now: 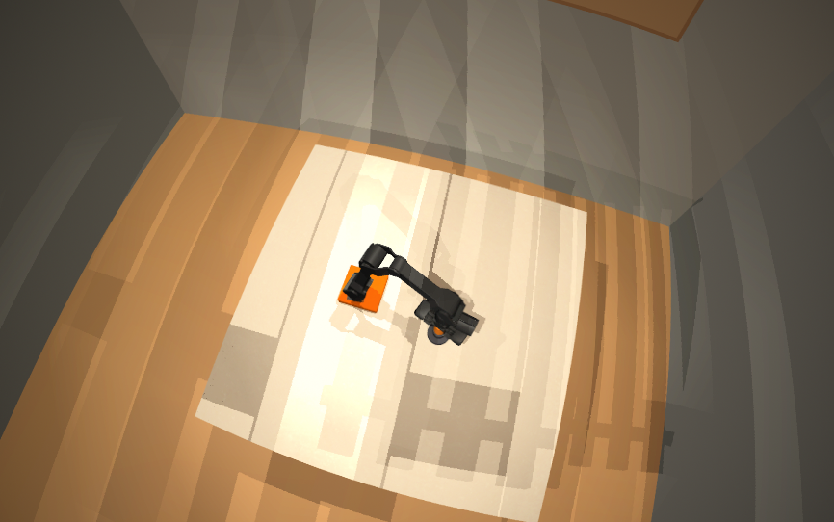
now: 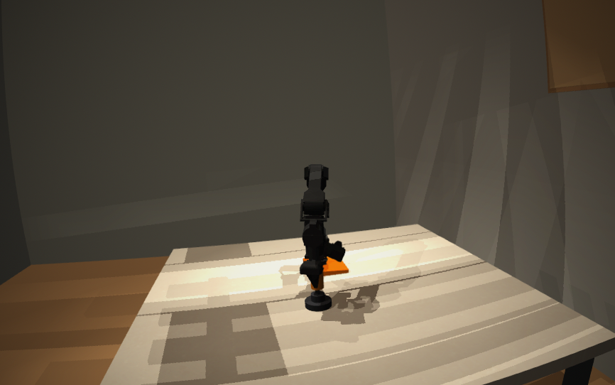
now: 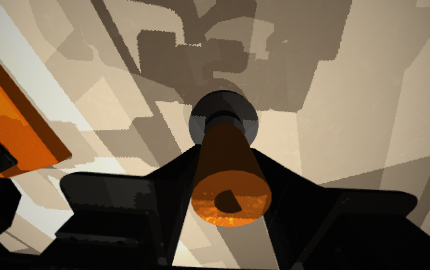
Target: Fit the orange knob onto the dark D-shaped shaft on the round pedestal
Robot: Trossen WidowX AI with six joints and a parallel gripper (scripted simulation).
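The orange knob (image 1: 438, 331) (image 2: 319, 284) (image 3: 225, 160) is an upright cylinder. The wrist view shows a dark D-shaped hole in its top face, with the flat side slanting along the right. My gripper (image 2: 316, 282) (image 3: 224, 151) is shut on the knob, one finger on each side. The dark round pedestal (image 1: 432, 340) (image 2: 317, 303) (image 3: 223, 100) stands directly under the knob. In the exterior view the knob's lower end is at the top of the pedestal's narrower dark step, with no clear gap. The shaft itself is hidden, and I cannot tell how far it is inside the knob.
The arm's base stands on an orange plate (image 1: 373, 299) (image 2: 337, 268) (image 3: 25, 132), behind the pedestal in the exterior view. The pale table (image 1: 522, 276) (image 2: 421, 317) carries stripes and patches of shadow. An orange-brown panel (image 1: 645, 14) (image 2: 582, 45) is at the upper right.
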